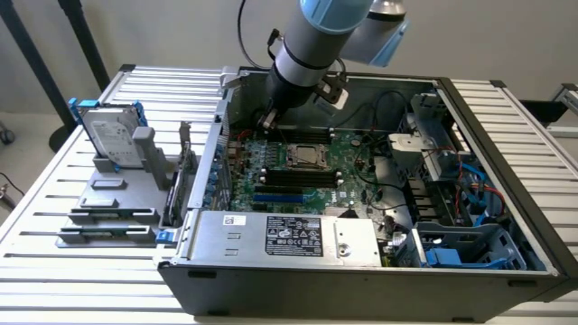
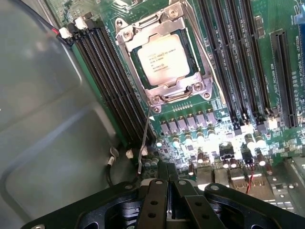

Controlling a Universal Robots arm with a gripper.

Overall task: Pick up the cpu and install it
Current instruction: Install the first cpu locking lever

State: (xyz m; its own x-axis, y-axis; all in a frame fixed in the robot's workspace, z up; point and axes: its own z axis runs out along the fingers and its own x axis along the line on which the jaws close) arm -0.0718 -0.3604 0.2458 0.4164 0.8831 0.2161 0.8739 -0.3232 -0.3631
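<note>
Across the middle of the exterior view, an open computer case (image 1: 361, 288) is lying on a slatted table (image 1: 36, 217). The robot arm (image 1: 312, 47) is reaching down into it from the upper centre of the frame. A grey power-supply box (image 1: 289, 233) is sitting along the case's lower edge, with the green motherboard (image 1: 348, 169) lying just above it. At the exterior view's left, a hard drive (image 1: 113, 139) is standing upright on a grey rack. The gripper (image 1: 268, 122) (image 2: 167, 168) is hovering over the board's upper left part, its fingers (image 2: 155, 200) pressing together on nothing. The cpu (image 1: 305, 154) (image 2: 166, 59) is sitting in the metal socket frame (image 2: 125, 36) at the board's centre, apart from the gripper.
</note>
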